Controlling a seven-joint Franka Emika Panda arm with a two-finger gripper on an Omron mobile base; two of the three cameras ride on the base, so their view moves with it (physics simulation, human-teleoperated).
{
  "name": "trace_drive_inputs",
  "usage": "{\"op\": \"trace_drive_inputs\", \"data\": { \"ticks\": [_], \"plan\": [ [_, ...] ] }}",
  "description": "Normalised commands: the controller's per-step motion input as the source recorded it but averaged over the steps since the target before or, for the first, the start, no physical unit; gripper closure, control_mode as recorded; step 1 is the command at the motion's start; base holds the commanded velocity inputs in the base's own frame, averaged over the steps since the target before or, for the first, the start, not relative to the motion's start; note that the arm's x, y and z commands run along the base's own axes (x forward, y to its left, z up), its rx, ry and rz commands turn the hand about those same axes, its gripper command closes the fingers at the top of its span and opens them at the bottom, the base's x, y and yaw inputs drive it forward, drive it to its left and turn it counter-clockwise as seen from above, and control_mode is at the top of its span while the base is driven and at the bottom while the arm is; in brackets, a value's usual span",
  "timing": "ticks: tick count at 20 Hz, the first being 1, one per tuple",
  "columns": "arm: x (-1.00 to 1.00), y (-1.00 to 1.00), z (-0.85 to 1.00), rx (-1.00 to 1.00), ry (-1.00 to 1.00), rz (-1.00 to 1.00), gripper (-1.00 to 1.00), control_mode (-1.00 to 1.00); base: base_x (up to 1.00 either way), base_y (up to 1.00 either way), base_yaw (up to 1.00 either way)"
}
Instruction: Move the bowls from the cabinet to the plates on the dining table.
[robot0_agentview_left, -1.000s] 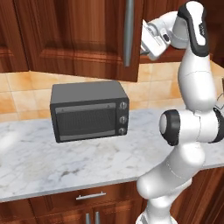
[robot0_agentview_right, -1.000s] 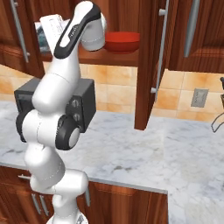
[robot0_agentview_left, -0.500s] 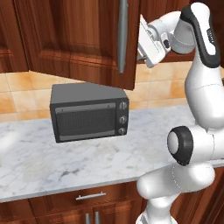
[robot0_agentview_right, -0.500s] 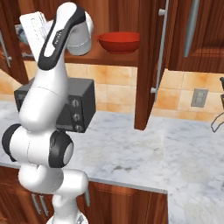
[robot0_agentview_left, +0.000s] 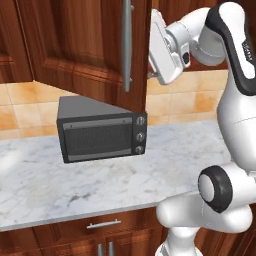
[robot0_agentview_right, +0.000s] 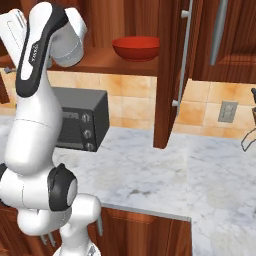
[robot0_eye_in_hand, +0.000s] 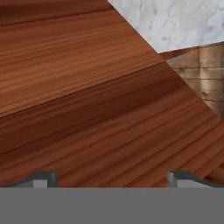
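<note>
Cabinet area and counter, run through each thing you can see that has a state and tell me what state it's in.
cabinet: door swung open.
red bowl: upright on the cabinet shelf, not held.
toaster oven: door closed, on the counter.
end effector: open, empty, close to a wooden cabinet surface.

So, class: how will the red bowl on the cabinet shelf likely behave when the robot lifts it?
The red bowl looks rigid and glossy, so probably stiff but slippery. Its rounded, deep sides suggest it may rock if nudged. It probably needs the fingers closed on its thin rim.
</note>
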Motion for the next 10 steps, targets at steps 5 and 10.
{"op": "trace_drive_inputs", "data": {
  "ticks": [5, 10],
  "plan": [
    [-0.17, 0.55, -0.10, 0.04, -0.22, 0.00, -1.00, -1.00, 0.00, 0.00, 0.00],
    [-0.01, 0.76, -0.11, 0.00, -0.20, 0.00, -1.00, -1.00, 0.00, 0.00, 0.00]
  ]
}}
